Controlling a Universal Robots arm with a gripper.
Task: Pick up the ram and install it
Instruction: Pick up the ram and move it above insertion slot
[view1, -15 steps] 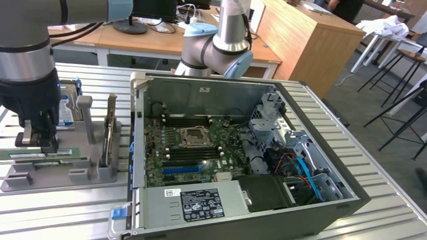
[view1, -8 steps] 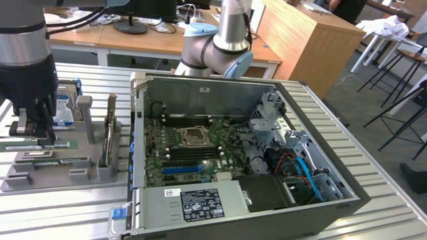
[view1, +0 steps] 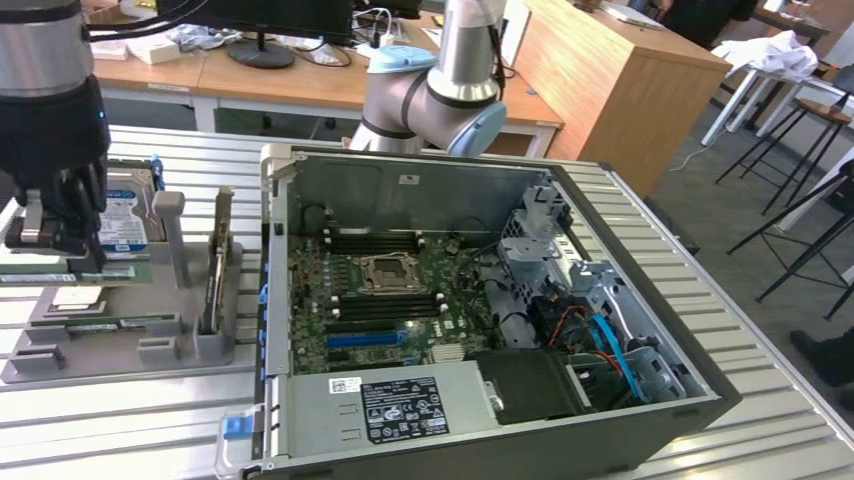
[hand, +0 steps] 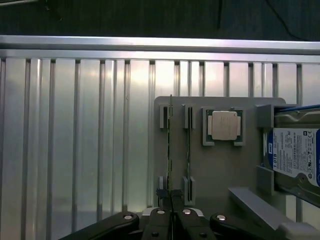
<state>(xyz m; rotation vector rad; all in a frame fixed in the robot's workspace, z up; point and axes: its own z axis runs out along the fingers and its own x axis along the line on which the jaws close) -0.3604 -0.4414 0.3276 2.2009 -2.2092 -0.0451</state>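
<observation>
- Fingers (hand: 177, 195) clamped together on the ram (hand: 170, 145), edge-up above its slot
- Grey holder (hand: 215, 170) on the slatted worktop (hand: 75, 135) carries processor chip (hand: 224, 125) and hard drive (hand: 295, 155)

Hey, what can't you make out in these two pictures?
Ram face: edge-on in the wrist view, chips and label unseen.
Whether the shut claw pinches the ram: the claw itself covers the contact, wrist view.
Drive: cut off by the wrist view's edge.
Tray: partly behind the claw in the exterior view.
</observation>
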